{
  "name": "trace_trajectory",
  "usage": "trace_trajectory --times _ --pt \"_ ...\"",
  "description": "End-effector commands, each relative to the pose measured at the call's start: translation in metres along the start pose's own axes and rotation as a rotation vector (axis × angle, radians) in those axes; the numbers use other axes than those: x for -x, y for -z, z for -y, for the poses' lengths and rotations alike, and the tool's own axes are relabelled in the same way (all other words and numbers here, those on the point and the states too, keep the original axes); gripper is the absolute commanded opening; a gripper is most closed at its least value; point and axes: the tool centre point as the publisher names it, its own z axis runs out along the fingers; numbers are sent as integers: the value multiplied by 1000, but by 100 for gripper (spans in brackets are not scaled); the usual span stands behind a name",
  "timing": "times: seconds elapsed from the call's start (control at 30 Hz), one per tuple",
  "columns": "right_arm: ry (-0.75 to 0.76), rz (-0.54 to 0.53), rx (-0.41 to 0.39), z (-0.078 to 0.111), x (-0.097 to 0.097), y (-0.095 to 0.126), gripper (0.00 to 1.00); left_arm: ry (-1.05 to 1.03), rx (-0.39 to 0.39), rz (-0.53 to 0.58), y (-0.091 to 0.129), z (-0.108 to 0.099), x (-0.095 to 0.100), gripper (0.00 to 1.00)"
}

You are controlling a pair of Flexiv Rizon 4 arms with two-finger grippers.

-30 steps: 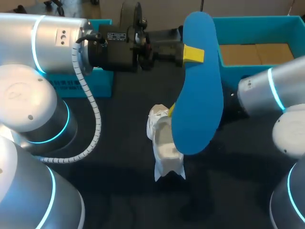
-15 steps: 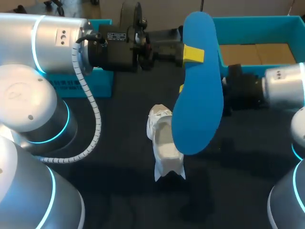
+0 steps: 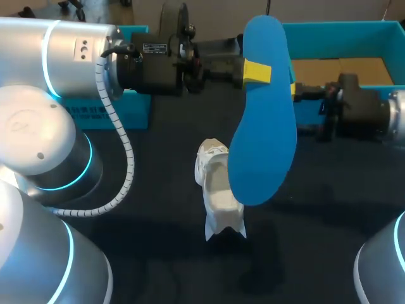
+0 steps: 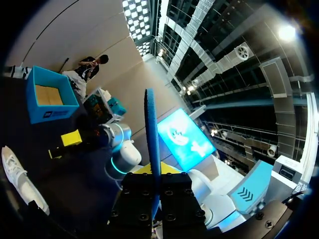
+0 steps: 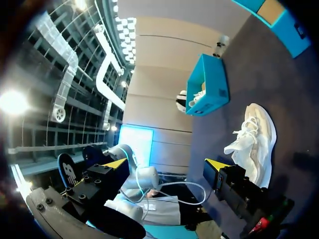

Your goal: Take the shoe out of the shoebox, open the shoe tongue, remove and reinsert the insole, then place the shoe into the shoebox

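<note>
L claw [image 3: 256, 71] tight on upright blue insole [image 3: 262, 133] over white shoe [image 3: 218, 190]; R claw [image 5: 164, 167] wide.

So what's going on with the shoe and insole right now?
The left gripper is shut on the flat blue foam insole, holding it up above the dark table. The white lace-up sneaker lies on the table below it, out of the teal cardboard shoebox. The right gripper is open and empty, near the shoebox. The insole is not yet back in the sneaker.
</note>
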Motion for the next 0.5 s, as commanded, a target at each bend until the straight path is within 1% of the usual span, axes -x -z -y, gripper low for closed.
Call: trace_trajectory --times 0.03,0.1,0.2,0.23,0.5 --pt "3 -21 -18 3 -6 21 100 0 -3 -3 -2 -1 1 0" --pt "5 0 -54 2 -7 23 100 0 -3 -3 -2 -1 1 0" --pt "-13 1 -80 -1 -5 21 100 0 -3 -3 -2 -1 1 0" --pt "-37 7 -76 -2 -2 20 100 0 -3 -3 -2 -1 1 0" --pt "-37 7 -76 -2 -2 20 100 0 -3 -3 -2 -1 1 0"
